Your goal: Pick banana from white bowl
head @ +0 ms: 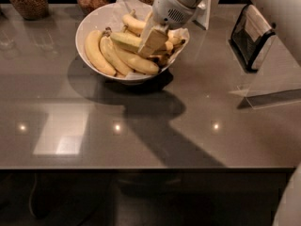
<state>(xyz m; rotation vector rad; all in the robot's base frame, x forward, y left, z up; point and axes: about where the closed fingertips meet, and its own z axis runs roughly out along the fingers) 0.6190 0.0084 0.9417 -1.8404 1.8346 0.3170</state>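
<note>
Sitting over the white bowl (87, 24), hand (153, 42) is ringed by bananas (97, 53).

The pincer (151, 42) in white bowl (89, 20), seemingly on banana (123, 38); jars (27, 0) behind

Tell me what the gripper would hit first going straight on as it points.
The gripper, angled down into the white bowl, would most likely meet the long greenish banana right at its tip; depth is unclear, so it may already touch it.
</note>
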